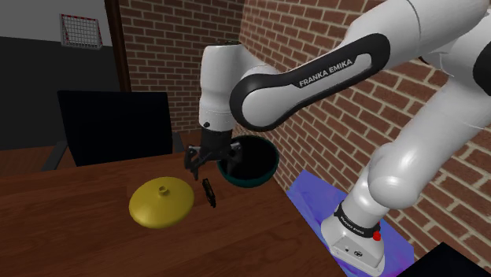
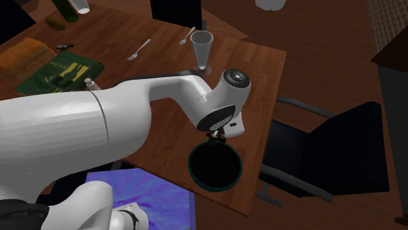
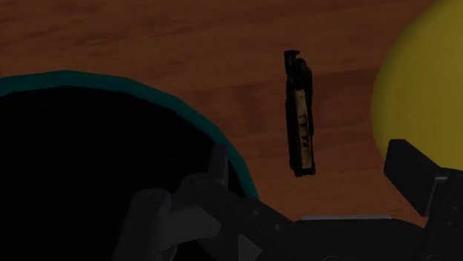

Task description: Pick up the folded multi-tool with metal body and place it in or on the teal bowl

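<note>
As I look along the arm, my two black fingers (image 3: pixel 412 169) stand wide apart and hold nothing. The small folded multi-tool with a dark metal body and a yellowish stripe (image 3: pixel 300 115) lies flat on the brown wooden worktop (image 3: pixel 148 37). It sits between the round teal bowl with a dark inside (image 3: pixel 159 90) and the flat round yellow lid with a little knob (image 1: pixel 161 202). It is near both but touches neither. In the shoulder view the fingers hang a little above the worktop, near the tool and next to the bowl's rim. A purple sheet (image 1: pixel 311 198) lies under the big white arm (image 1: pixel 315 79). A black chair (image 1: pixel 118 126) stands behind the worktop.
</note>
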Motion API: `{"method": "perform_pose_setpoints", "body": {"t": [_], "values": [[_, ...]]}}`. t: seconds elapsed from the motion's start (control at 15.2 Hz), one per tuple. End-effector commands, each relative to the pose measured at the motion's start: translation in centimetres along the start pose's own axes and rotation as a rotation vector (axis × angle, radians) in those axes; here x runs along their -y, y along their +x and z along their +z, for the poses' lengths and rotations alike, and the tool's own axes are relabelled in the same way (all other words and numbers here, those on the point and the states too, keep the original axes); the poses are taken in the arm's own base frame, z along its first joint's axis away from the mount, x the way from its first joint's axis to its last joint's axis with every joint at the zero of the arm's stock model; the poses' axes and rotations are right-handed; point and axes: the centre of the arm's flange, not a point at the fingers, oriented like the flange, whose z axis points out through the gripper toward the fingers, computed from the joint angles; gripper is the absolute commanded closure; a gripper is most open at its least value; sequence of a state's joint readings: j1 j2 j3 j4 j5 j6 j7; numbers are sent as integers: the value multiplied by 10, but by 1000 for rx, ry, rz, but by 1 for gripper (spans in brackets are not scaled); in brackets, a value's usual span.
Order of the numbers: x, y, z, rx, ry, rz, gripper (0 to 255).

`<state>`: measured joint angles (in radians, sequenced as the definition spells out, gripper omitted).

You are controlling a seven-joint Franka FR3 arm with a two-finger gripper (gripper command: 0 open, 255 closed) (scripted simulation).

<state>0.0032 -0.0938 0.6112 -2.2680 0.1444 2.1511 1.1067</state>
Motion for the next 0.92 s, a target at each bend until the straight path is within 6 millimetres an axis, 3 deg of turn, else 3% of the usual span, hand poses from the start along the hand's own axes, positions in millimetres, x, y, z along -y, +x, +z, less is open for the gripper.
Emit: {"method": "perform_pose_setpoints", "body": {"t": [0.0, 0.46, 0.86], "values": [[9, 1, 16, 4, -5, 15, 0], [9, 0, 51, 4, -5, 15, 0], [9, 0, 51, 4, -5, 15, 0]]}}
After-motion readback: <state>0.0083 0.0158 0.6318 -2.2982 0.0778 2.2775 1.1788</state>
